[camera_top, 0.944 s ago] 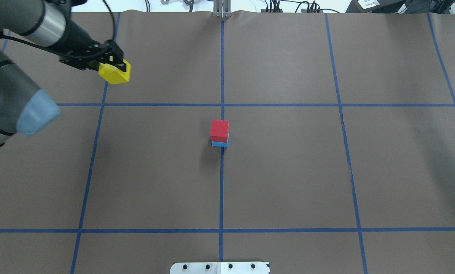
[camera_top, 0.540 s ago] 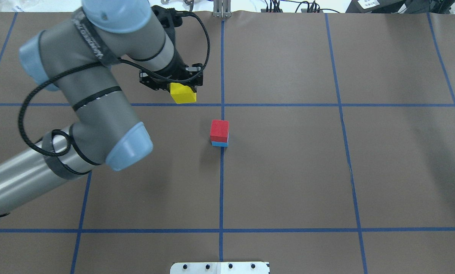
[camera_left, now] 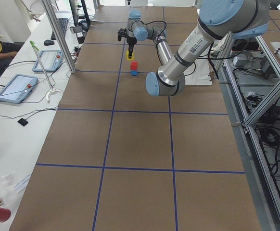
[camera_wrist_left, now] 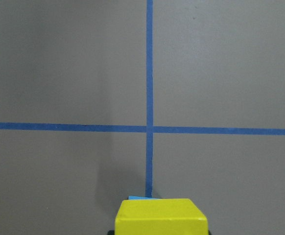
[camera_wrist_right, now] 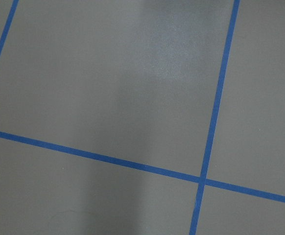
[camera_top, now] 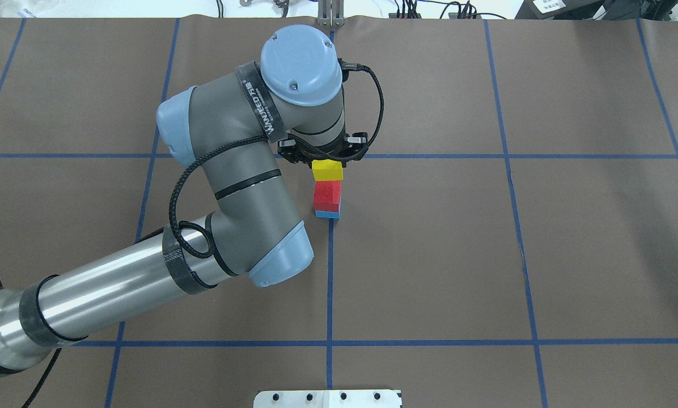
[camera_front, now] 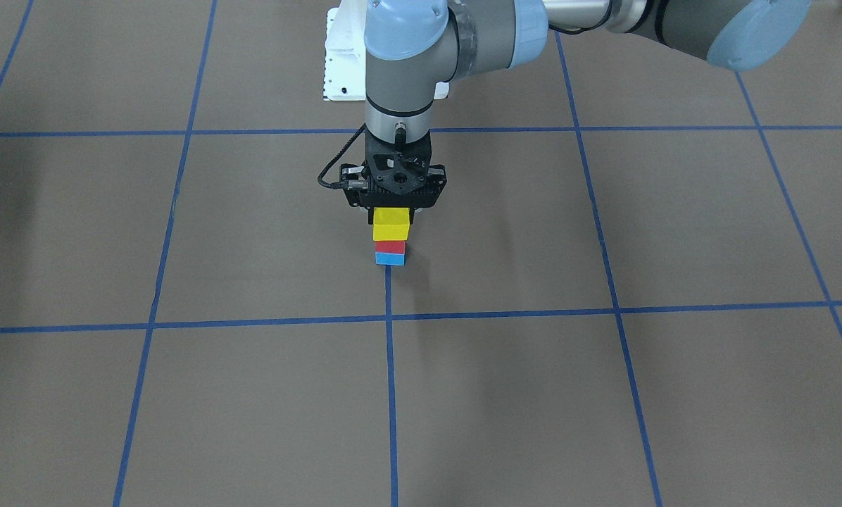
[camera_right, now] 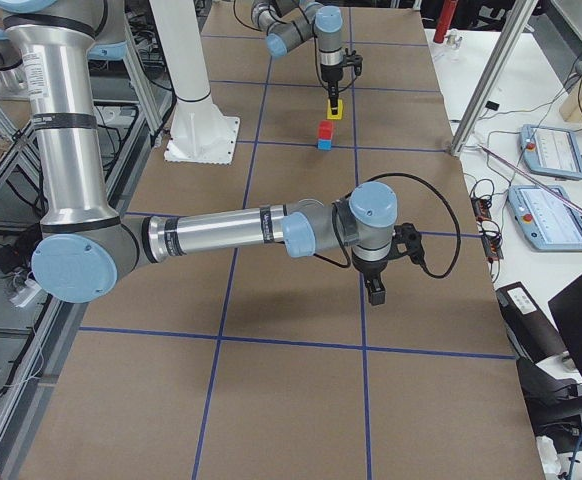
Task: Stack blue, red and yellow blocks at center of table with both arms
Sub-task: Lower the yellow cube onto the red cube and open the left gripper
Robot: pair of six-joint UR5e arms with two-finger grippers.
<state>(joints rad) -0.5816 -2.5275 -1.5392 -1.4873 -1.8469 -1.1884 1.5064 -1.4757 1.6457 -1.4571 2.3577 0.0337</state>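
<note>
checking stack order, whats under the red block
A blue block sits directly under the red block, resting on the table. Only its sides show; its top is covered by the red one.

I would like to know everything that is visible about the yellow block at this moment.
The yellow block is a small cube with a plain, matte surface, perhaps foam or painted wood. The left hand holds it from above, and it sits level. It hangs over the red block, which rests on the blue block near the centre of the table. The side views show a gap under it, so it seems not yet set down.
</note>
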